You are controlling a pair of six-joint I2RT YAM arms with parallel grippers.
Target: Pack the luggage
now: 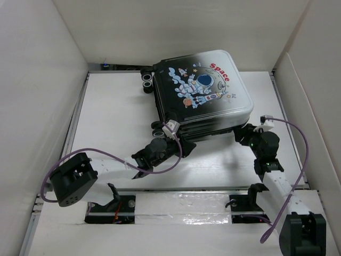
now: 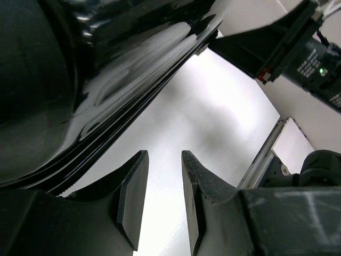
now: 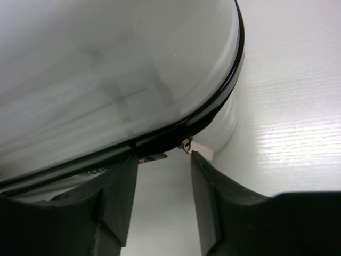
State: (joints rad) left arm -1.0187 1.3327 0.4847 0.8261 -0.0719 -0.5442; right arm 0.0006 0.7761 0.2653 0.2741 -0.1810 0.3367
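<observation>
As luggage (image 1: 200, 90) lies (print up), left gripper (image 2: 162, 156), right gripper (image 3: 162, 156) — parted.

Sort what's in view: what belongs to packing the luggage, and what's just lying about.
Part of the job:
- glossy black-to-white hard-shell suitcase with astronaut print
- left gripper, open
- right gripper, open

Not part of it:
- white table top
- purple cables on the arms
- white enclosure walls

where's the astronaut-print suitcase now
Top view: the glossy black-to-white hard-shell suitcase lies far centre-right on the white table, left gripper and right gripper at its near edge.
</observation>
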